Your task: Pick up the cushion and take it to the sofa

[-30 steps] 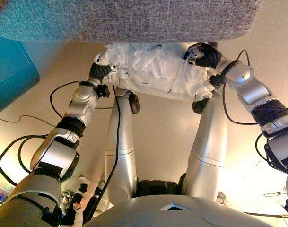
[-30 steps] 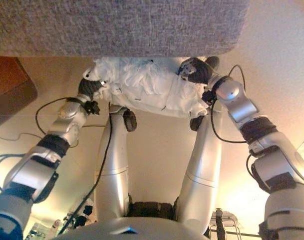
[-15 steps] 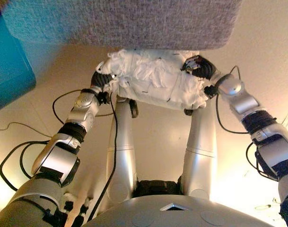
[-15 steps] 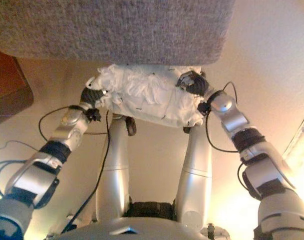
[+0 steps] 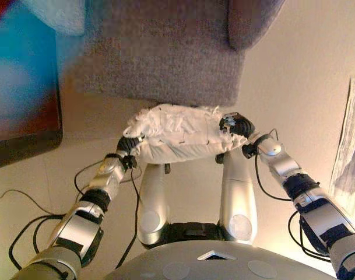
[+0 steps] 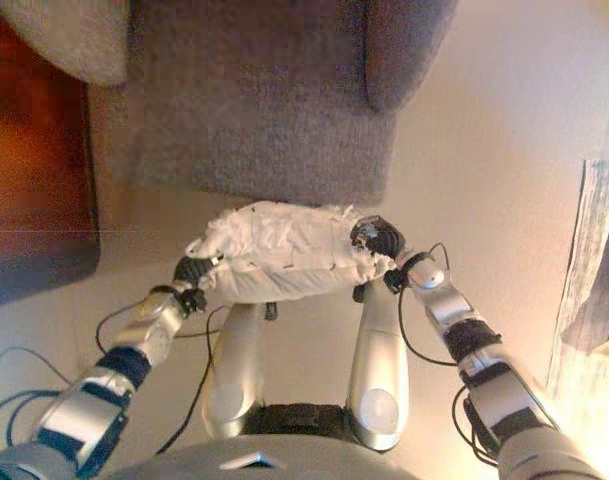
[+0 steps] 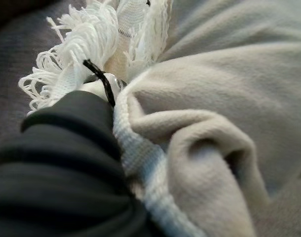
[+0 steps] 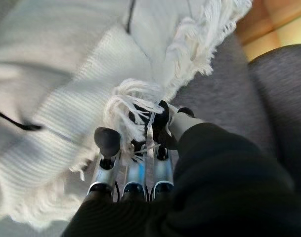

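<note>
A white fringed cushion [image 5: 177, 137] hangs between my two hands, just in front of the grey sofa [image 5: 160, 64] and level with its front edge. My left hand [image 5: 129, 146] is at the cushion's left end; in the left wrist view only its dark cover [image 7: 56, 163] shows, pressed into the cushion's fabric [image 7: 214, 98], and its fingers are hidden. My right hand [image 5: 235, 124] holds the right end. In the right wrist view its fingers [image 8: 135, 173] are curled into the cushion's fringe [image 8: 130, 98].
A dark red-brown piece of wooden furniture [image 6: 24, 180] stands left of the sofa. The sofa's armrest [image 5: 253, 17] rises at the top right. The other armrest rises at the top left. A grey-white cloth or rug [image 5: 349, 146] borders the beige floor on the right.
The camera has moved and shows more of the sofa. Both arms have risen, lifting the cushion higher and up to the sofa's front.
</note>
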Controlling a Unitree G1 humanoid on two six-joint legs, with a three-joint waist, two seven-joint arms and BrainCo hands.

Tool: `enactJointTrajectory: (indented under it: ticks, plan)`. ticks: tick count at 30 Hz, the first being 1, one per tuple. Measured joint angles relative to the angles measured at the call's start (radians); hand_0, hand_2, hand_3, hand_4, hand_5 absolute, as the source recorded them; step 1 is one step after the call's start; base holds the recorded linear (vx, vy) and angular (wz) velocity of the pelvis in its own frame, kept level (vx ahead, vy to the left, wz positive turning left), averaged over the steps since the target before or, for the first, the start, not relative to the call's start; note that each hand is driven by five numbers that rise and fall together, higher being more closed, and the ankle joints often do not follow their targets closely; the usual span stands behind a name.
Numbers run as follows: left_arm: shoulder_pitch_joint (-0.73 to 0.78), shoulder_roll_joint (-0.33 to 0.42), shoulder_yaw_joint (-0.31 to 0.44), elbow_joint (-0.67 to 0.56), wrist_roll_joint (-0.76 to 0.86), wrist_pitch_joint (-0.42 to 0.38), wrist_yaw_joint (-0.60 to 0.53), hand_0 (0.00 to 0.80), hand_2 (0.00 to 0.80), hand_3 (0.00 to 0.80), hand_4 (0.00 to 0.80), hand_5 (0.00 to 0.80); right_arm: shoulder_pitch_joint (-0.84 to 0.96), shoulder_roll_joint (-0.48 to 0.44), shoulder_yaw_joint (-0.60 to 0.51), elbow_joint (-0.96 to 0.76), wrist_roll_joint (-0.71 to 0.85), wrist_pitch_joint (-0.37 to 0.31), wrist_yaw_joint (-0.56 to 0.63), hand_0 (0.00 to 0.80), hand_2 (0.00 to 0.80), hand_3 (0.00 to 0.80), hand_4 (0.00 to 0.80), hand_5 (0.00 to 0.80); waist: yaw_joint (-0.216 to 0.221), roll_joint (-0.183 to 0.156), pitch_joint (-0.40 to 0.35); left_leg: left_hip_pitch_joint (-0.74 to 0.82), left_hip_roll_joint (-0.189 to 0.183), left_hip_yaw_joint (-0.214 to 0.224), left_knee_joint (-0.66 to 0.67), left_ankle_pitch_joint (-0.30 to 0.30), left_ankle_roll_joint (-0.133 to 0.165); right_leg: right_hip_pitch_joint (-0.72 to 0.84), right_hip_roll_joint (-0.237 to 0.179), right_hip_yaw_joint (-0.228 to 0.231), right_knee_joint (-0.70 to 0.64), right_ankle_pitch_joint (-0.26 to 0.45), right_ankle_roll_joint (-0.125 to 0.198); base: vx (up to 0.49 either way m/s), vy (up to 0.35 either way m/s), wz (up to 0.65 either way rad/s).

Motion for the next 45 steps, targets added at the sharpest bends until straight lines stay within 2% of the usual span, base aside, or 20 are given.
enactJointTrajectory:
  ticks: [2, 5, 6, 10, 13, 16, 17, 18, 20, 24, 28, 34, 41, 45]
  plan:
    - [0.041, -0.01, 0.01, -0.015, 0.0, 0.001, -0.02, 0.8, 0.8, 0.8, 0.8, 0.8, 0.049, 0.0, -0.034, -0.033, -0.021, 0.003, 0.007, 0.8, 0.8, 0.8, 0.8, 0.8, 0.002, 0.006, -0.003, 0.059, 0.003, 0.004, -0.024, -0.005, 0.009, 0.053, -0.004, -0.011, 0.012, -0.02, -0.008, 0.111, -0.108, 0.22]
    - [0.119, -0.036, 0.046, -0.066, -0.001, 0.003, -0.044, 0.8, 0.8, 0.8, 0.8, 0.8, 0.136, 0.0, -0.064, -0.088, -0.048, 0.004, 0.013, 0.8, 0.8, 0.8, 0.8, 0.8, 0.02, 0.016, -0.01, 0.121, 0.005, 0.003, -0.016, -0.088, 0.063, 0.128, -0.009, -0.033, 0.004, -0.04, -0.032, 0.132, -0.151, 0.14]
    - [0.136, -0.045, 0.047, -0.083, -0.001, 0.003, -0.052, 0.8, 0.8, 0.8, 0.8, 0.8, 0.162, -0.001, -0.071, -0.095, -0.056, 0.004, 0.018, 0.8, 0.8, 0.8, 0.8, 0.8, 0.025, 0.022, -0.017, 0.138, 0.006, 0.001, -0.012, -0.096, 0.068, 0.146, -0.013, -0.033, 0.003, -0.046, -0.039, 0.145, -0.174, 0.06]
    - [0.247, -0.088, 0.076, -0.201, -0.002, 0.033, -0.066, 0.8, 0.8, 0.8, 0.8, 0.8, 0.272, -0.004, -0.114, -0.145, -0.088, 0.018, 0.019, 0.8, 0.8, 0.8, 0.8, 0.8, 0.028, 0.055, -0.059, 0.204, 0.012, -0.039, 0.001, -0.056, 0.115, 0.231, 0.009, -0.059, 0.002, -0.074, -0.047, 0.163, -0.148, 0.01]
    - [0.322, -0.091, 0.076, -0.298, -0.001, 0.066, -0.087, 0.8, 0.8, 0.8, 0.8, 0.8, 0.359, -0.002, -0.154, -0.19, -0.116, 0.022, 0.02, 0.8, 0.8, 0.8, 0.8, 0.8, 0.031, 0.057, -0.134, 0.248, 0.013, -0.041, -0.02, -0.046, 0.119, 0.282, 0.005, -0.074, -0.018, -0.086, -0.046, 0.187, -0.027, 0.14]
    - [0.379, -0.084, 0.077, -0.371, -0.001, 0.093, -0.116, 0.8, 0.8, 0.8, 0.8, 0.8, 0.426, -0.003, -0.197, -0.228, -0.124, 0.021, 0.02, 0.8, 0.8, 0.8, 0.8, 0.8, 0.032, 0.054, -0.204, 0.289, 0.013, -0.023, -0.028, -0.043, 0.124, 0.347, 0.002, -0.086, -0.055, -0.091, -0.036, 0.211, 0.025, 0.11]
    - [0.392, -0.079, 0.081, -0.388, -0.001, 0.1, -0.122, 0.8, 0.8, 0.8, 0.8, 0.8, 0.441, -0.002, -0.201, -0.237, -0.124, 0.021, 0.019, 0.455, 0.455, 0.455, 0.455, 0.455, 0.035, 0.048, -0.227, 0.306, 0.013, -0.021, -0.035, -0.045, 0.121, 0.364, 0.002, -0.086, -0.064, -0.092, -0.032, 0.203, 0.055, 0.04]
    - [0.4, -0.073, 0.089, -0.411, -0.001, 0.111, -0.128, 0.8, 0.8, 0.8, 0.8, 0.8, 0.464, -0.002, -0.22, -0.27, -0.124, 0.02, 0.019, 0.0, 0.0, 0.0, 0.0, 0.0, 0.038, 0.045, -0.239, 0.331, 0.013, -0.013, -0.043, -0.053, 0.114, 0.391, 0.002, -0.086, -0.073, -0.094, -0.026, 0.187, 0.056, 0.01]
    - [0.423, -0.058, 0.106, -0.462, -0.001, 0.13, -0.137, 0.8, 0.8, 0.8, 0.8, 0.8, 0.508, -0.003, -0.248, -0.339, -0.124, 0.003, 0.01, 0.0, 0.0, 0.0, 0.0, 0.0, 0.049, 0.035, -0.269, 0.357, 0.013, 0.004, -0.058, -0.069, 0.098, 0.41, -0.001, -0.084, -0.077, -0.098, -0.017, 0.12, 0.052, 0.0]
    - [0.464, 0.0, 0.12, -0.559, -0.002, 0.138, -0.161, 0.8, 0.8, 0.8, 0.8, 0.8, 0.553, 0.001, -0.309, -0.45, -0.121, -0.041, -0.008, 0.0, 0.0, 0.0, 0.0, 0.0, 0.052, 0.008, -0.313, 0.406, 0.012, 0.007, -0.09, -0.069, 0.096, 0.465, 0.001, -0.083, -0.117, -0.091, -0.004, 0.107, 0.065, 0.02]
    - [0.502, 0.014, 0.162, -0.598, -0.012, 0.138, -0.194, 0.8, 0.8, 0.8, 0.8, 0.8, 0.57, 0.001, -0.363, -0.482, -0.113, -0.075, -0.014, 0.0, 0.0, 0.0, 0.0, 0.0, 0.05, -0.008, -0.37, 0.441, 0.011, 0.027, -0.116, -0.072, 0.093, 0.5, 0.003, -0.079, -0.159, -0.079, 0.012, 0.079, 0.063, -0.06]
    - [0.535, 0.026, 0.239, -0.693, -0.022, 0.138, -0.252, 0.8, 0.8, 0.8, 0.8, 0.8, 0.637, 0.01, -0.387, -0.482, -0.113, -0.068, -0.012, 0.0, 0.0, 0.0, 0.0, 0.0, 0.048, -0.026, -0.405, 0.49, 0.011, 0.043, -0.159, -0.07, 0.088, 0.545, 0.005, -0.07, -0.216, -0.061, 0.034, 0.06, 0.026, -0.04]
    - [0.518, 0.037, 0.243, -0.76, -0.052, 0.114, -0.287, 0.8, 0.8, 0.8, 0.8, 0.8, 0.655, 0.068, -0.384, -0.46, -0.113, -0.032, -0.004, 0.0, 0.0, 0.0, 0.0, 0.0, 0.045, -0.021, -0.429, 0.525, 0.015, 0.054, -0.198, -0.059, 0.071, 0.602, 0.018, -0.07, -0.312, -0.012, 0.057, 0.015, 0.002, -0.03]
    - [0.483, 0.068, 0.249, -0.811, -0.052, 0.089, -0.287, 0.8, 0.8, 0.8, 0.8, 0.8, 0.648, 0.102, -0.365, -0.394, -0.113, -0.022, -0.003, 0.0, 0.0, 0.0, 0.0, 0.0, 0.047, -0.033, -0.438, 0.525, 0.011, 0.054, -0.209, -0.056, 0.066, 0.609, 0.016, -0.07, -0.333, 0.0, 0.065, 0.0, 0.0, 0.0]
